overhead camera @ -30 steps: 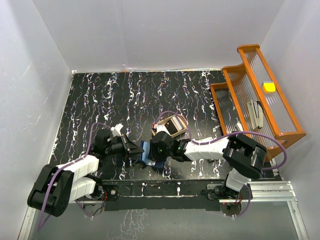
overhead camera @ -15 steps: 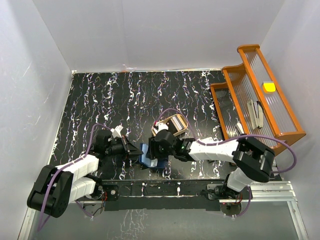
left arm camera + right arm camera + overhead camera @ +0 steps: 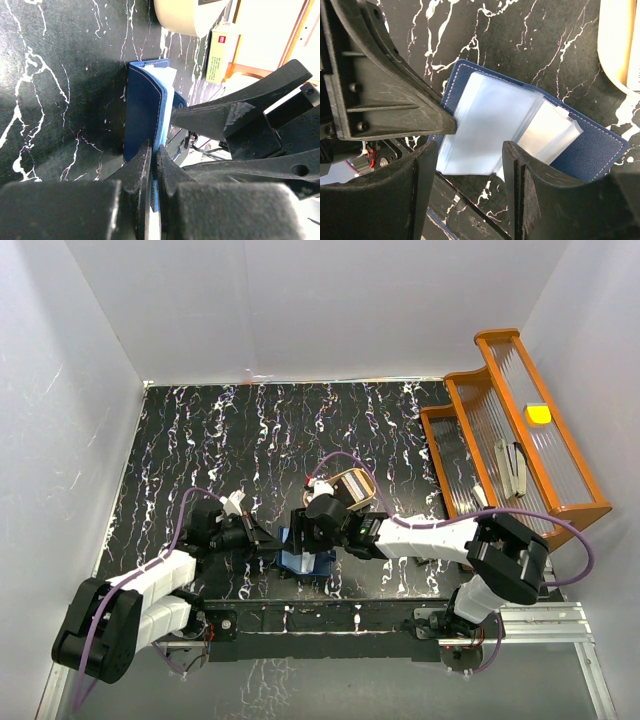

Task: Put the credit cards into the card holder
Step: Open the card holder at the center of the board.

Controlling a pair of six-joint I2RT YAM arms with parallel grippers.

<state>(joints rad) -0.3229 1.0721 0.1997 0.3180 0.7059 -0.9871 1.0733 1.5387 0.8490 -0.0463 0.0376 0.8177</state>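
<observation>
The top view is bright and evenly lit from above. The white walls (image 3: pixel 300 310) throw light back, so the black marbled table (image 3: pixel 200 440) carries only soft, faint shadows along its near edge. The ribbed orange rack (image 3: pixel 520 440) at the right edge glints. The walls lean outward toward the picture's corners (wide-lens stretch). In the left wrist view the left gripper (image 3: pixel 155 150) is a dark, blurred mass close to the lens. There the card holder (image 3: pixel 142 110) throws a deep shadow to its left, and the upper right is washed out. In the right wrist view its clear sleeves (image 3: pixel 490 125) glare pale, and the right gripper (image 3: pixel 472 155) looks soft.
</observation>
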